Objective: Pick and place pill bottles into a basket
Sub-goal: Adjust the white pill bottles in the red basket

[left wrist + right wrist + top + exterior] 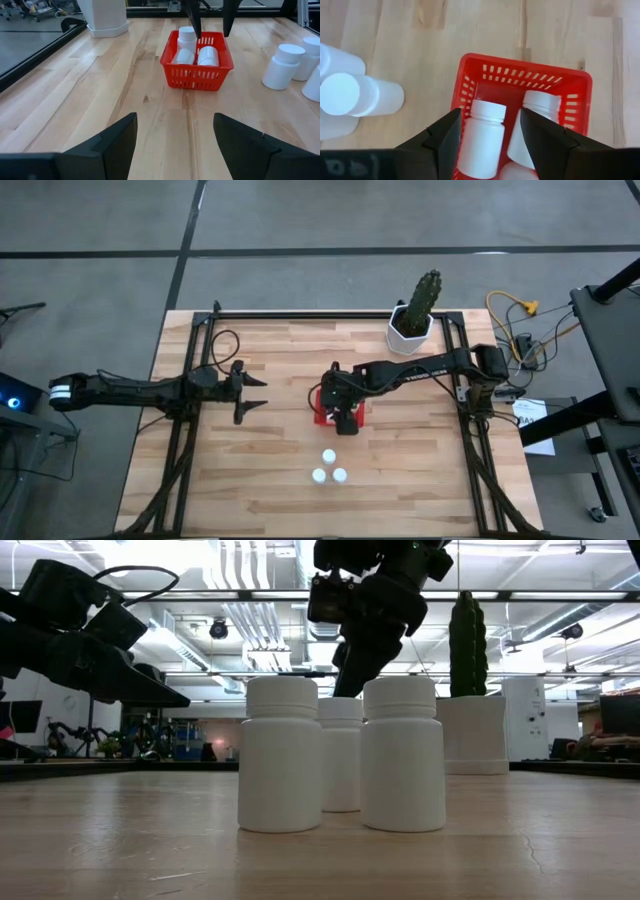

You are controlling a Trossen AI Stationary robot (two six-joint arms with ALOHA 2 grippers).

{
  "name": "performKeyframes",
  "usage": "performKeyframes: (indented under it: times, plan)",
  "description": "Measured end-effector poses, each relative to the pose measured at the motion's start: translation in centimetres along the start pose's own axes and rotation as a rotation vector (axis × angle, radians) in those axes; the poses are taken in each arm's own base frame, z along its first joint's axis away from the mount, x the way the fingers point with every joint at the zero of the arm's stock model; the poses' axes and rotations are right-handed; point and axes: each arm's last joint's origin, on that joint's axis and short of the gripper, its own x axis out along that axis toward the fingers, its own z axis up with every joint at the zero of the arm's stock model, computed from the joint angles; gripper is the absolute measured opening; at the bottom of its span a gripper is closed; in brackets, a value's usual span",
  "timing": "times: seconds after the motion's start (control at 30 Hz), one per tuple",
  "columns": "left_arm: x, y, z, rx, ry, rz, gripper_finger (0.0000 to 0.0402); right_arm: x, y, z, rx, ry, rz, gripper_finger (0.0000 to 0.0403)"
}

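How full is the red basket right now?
Partly full. The basket holds three pill bottles, visible in both wrist views, with room left; three more stand upright outside on the table.

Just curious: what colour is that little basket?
Red, with slotted sides; clearest in the left wrist view.

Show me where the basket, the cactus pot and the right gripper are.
basket (197,80): left wrist view, on its slotted front wall.
cactus pot (408,338): high view, on the white pot's rim.
right gripper (487,137): right wrist view, midway between its fingertips, above the basket.
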Motion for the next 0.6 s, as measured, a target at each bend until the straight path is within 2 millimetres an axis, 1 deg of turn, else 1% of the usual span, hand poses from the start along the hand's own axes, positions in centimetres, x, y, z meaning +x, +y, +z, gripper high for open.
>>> performKeyframes:
  times: [0.2,0.6]
  plan:
    - [0.00,0.00,0.01,0.000,0.000,0.000,0.0245,0.01,-0.03,0.00,0.058,-0.001,-0.001,0.0194]
    - [0.00,0.00,0.01,-0.001,-0.001,0.000,0.0245,-0.01,-0.03,0.11,0.085,-0.011,0.000,0.0194]
